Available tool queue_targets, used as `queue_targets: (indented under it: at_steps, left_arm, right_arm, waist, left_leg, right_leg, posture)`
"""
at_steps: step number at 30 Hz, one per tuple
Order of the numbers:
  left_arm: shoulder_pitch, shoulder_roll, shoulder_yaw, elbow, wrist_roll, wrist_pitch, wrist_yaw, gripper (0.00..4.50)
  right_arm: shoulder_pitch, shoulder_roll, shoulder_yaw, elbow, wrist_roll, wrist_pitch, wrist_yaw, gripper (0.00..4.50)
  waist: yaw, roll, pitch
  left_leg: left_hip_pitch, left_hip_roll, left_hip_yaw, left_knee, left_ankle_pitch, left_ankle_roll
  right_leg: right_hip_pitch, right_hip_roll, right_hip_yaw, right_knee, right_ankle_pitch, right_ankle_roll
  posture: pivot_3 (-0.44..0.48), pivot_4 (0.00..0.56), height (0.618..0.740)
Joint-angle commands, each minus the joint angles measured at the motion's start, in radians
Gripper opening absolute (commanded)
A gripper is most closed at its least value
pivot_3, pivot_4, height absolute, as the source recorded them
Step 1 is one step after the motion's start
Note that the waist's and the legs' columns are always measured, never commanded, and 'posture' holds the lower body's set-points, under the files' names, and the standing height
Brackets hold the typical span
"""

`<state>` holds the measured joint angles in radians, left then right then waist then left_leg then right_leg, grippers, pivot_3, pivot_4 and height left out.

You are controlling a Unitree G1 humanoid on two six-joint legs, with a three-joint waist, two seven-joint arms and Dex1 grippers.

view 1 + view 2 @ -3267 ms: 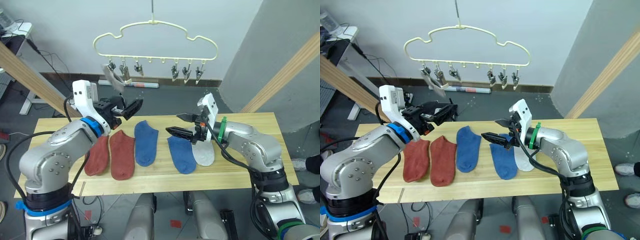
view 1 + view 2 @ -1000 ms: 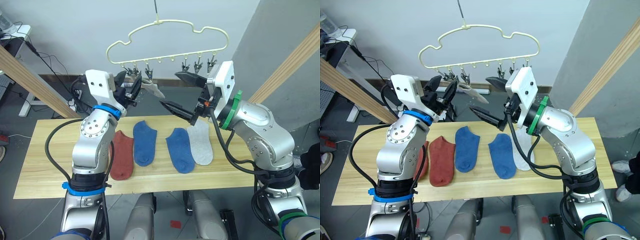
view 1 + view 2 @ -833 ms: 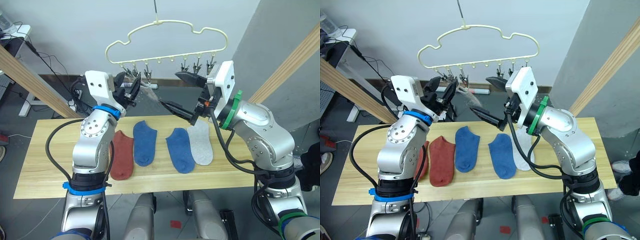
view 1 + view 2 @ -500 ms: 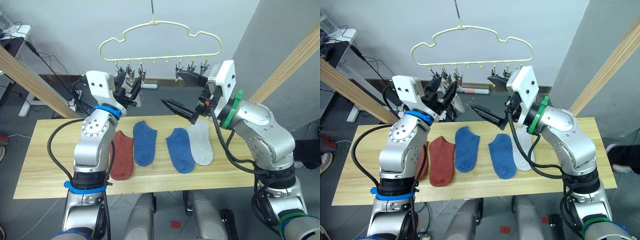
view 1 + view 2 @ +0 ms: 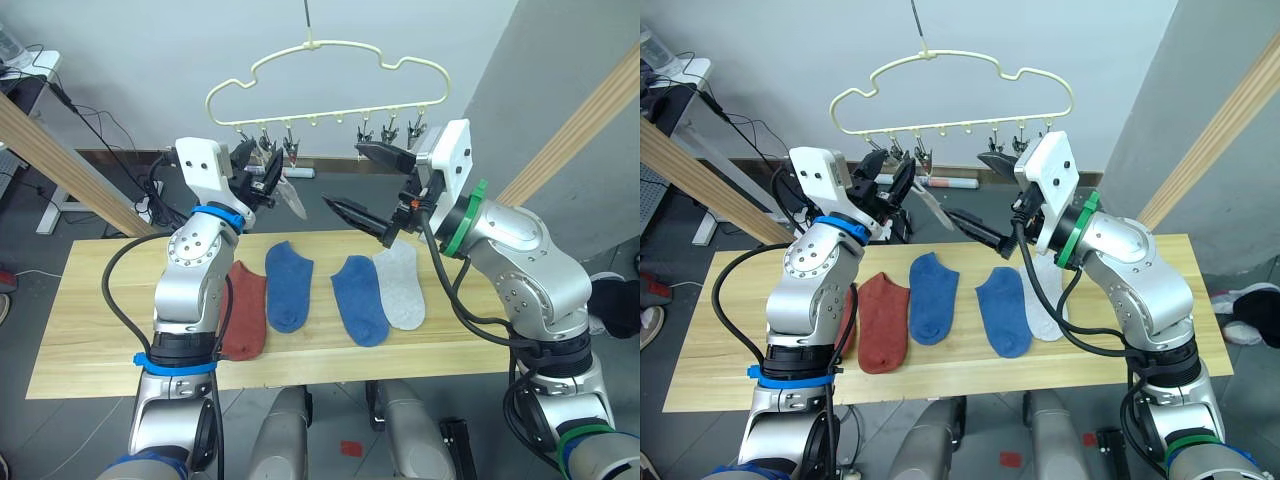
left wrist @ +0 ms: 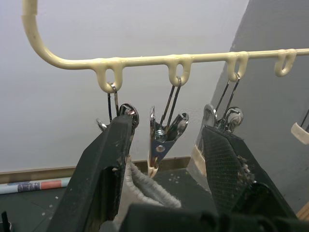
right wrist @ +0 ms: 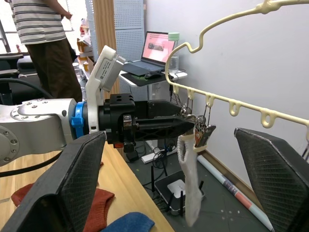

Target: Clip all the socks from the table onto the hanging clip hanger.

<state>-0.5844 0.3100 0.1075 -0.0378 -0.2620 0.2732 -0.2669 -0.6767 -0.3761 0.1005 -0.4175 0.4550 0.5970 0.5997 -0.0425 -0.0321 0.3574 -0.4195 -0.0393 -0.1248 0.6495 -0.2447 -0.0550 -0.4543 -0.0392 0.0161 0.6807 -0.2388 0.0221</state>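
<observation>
We see the left gripper [image 5: 262, 172] raised to the clips at the left end of the pale-yellow clip hanger [image 5: 330, 62], its fingers apart around a clip, with a light grey sock [image 7: 189, 191] hanging there. The right gripper [image 5: 368, 180] hovers wide open, empty, beneath the hanger's right clips. On the table [image 5: 90, 300] lie two rust-red socks [image 5: 245, 310], two blue socks [image 5: 288, 285] and a second grey sock [image 5: 404, 288].
</observation>
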Motion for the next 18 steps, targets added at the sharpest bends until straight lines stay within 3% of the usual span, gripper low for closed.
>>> queue_targets:
  at_steps: [1, 18]
  left_arm:
    - [-0.016, -0.001, 0.011, -0.010, 0.007, -0.037, -0.008, 2.52]
    - [0.026, -0.001, 0.002, -0.081, 0.012, -0.015, -0.003, 2.52]
  right_arm:
    - [-0.003, -0.004, -0.020, -0.053, 0.011, -0.005, -0.008, 4.50]
    - [0.001, -0.008, -0.023, -0.056, 0.017, 0.001, -0.019, 4.50]
  waist:
    - [-0.002, 0.000, 0.000]
    - [-0.014, 0.000, 0.000]
  left_leg:
    - [0.000, 0.000, 0.000, 0.000, 0.000, 0.000]
    - [0.000, 0.000, 0.000, 0.001, 0.000, 0.000]
  right_leg:
    - [0.000, 0.000, 0.000, 0.000, 0.000, 0.000]
    - [0.000, 0.000, 0.000, 0.001, 0.000, 0.000]
  posture:
    - [-0.068, 0.340, 0.740]
    - [-0.069, 0.347, 0.740]
